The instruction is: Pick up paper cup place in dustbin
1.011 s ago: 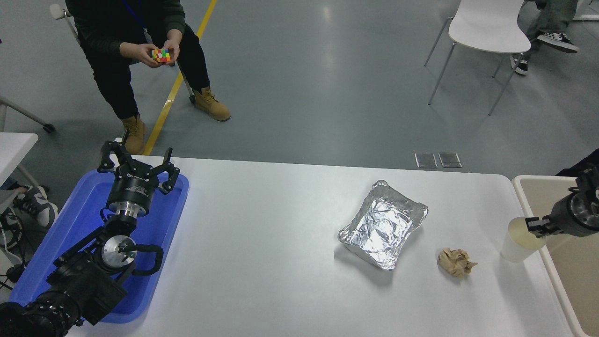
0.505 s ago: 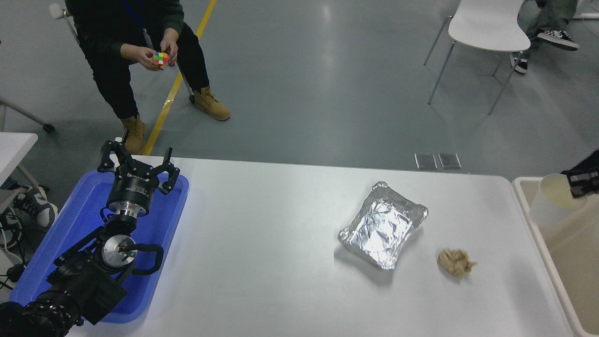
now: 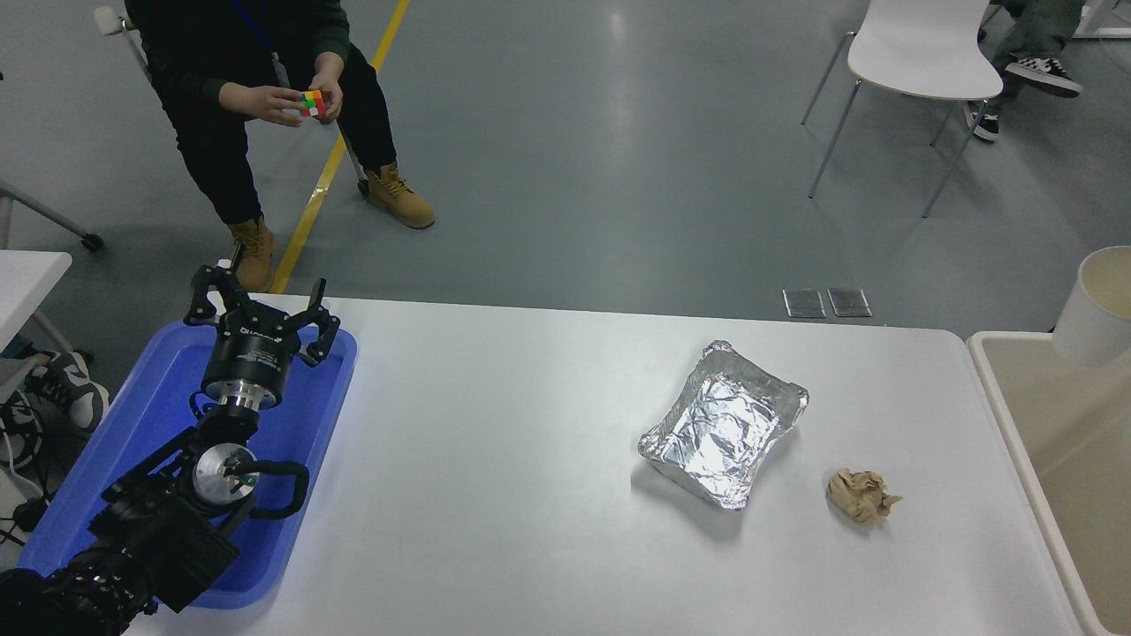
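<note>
The left gripper [image 3: 259,309], a black multi-fingered unit on a black arm with a silver collar, is parked at the near left with its fingers spread wide and holding nothing; it hangs over the far end of a blue rectangular plastic tray [image 3: 132,424] that sits at the left edge of the white table [image 3: 495,495]. The right gripper falls outside the picture, but it holds the paper cup. At the right edge of the picture the small cream-white tapered paper cup [image 3: 1096,305] is up off the table, tilted with its round rim turned toward the upper right, and partly cut off by the edge; it stands over the far end of the large beige rectangular plastic dustbin [image 3: 994,371], which sits against the right end of the table and shows only its left rim and part of its inside. On the table, right of centre, lies a crinkled silver foil tray [image 3: 724,424], open side up and set at a slant. Just beside it, toward the near right and apart from it, lies a crumpled brown paper wad [image 3: 861,496]. Beyond the table a person [image 3: 256,106] in dark clothes and tan boots sits at the upper left, with a multicoloured puzzle cube [image 3: 311,102] in both hands. A white chair [image 3: 919,53] stands on the grey floor at the upper right.
</note>
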`<state>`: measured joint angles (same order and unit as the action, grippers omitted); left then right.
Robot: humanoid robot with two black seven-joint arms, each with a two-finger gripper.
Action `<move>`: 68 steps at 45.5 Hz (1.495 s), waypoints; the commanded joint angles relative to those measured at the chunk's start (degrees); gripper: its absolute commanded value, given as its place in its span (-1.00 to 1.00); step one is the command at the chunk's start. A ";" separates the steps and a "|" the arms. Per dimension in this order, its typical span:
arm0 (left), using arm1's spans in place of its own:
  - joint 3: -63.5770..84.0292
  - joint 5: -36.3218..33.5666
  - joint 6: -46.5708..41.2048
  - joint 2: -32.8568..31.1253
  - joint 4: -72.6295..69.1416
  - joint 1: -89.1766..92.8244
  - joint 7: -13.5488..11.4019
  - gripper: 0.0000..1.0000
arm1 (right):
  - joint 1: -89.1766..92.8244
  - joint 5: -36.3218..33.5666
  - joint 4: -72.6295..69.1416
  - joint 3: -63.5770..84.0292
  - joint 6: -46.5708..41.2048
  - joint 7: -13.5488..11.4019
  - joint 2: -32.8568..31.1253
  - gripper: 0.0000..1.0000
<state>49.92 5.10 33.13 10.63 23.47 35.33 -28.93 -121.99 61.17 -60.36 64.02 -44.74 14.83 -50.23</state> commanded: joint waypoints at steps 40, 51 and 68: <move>0.00 0.00 -0.08 0.00 0.00 0.00 -0.08 1.00 | 37.32 -4.74 36.34 -27.44 2.11 -1.47 -10.24 -1.00; 0.00 0.00 -0.08 0.09 -0.09 0.00 -0.08 1.00 | 61.33 -17.39 51.65 -39.76 9.14 -1.73 -3.57 -1.00; 0.00 0.09 -0.08 0.09 -0.09 0.00 -0.08 1.00 | 79.97 -42.97 57.98 -40.29 25.05 -7.09 7.33 -1.00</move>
<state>49.92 5.11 33.04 10.69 23.39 35.33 -29.00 -54.06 31.67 -6.89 26.29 -29.43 10.96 -49.15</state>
